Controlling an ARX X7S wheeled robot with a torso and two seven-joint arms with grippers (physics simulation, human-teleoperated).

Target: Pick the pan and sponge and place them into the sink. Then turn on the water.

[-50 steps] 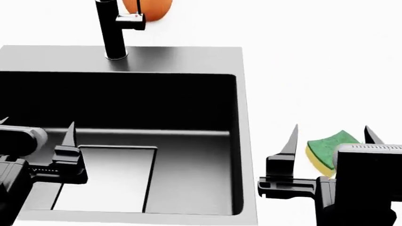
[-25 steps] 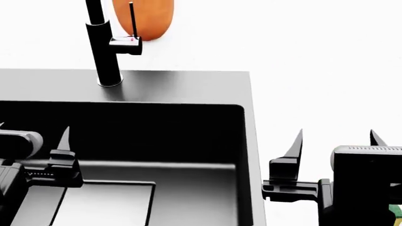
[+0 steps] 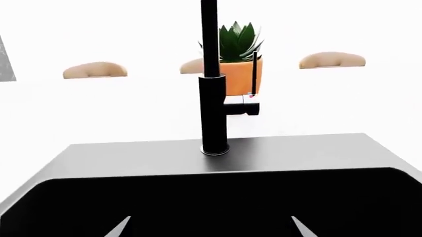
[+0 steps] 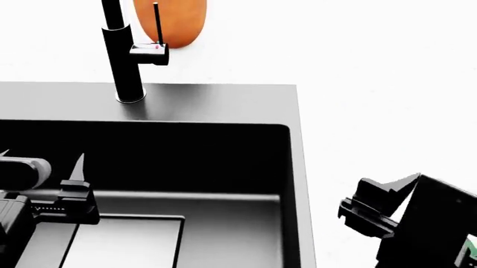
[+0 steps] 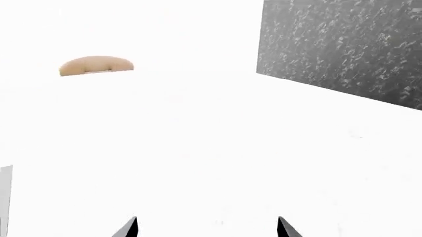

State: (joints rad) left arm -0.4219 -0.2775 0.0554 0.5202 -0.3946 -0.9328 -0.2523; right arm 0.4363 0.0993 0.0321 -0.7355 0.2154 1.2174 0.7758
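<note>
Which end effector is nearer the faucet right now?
Left. The left end effector hangs over the sink basin, in front of the faucet; the right end effector is out over the counter, beyond the sink's right rim.

Head view: high, looking steeply down onto the sink rim and faucet. Left wrist view: low over the basin, facing that same faucet nearly level. Right wrist view: facing across bare white counter.

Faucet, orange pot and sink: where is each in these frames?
faucet (image 4: 124,61), head view, on its black column.
orange pot (image 4: 179,19), head view, on its side.
sink (image 4: 216,103), head view, on its flat back rim.
</note>
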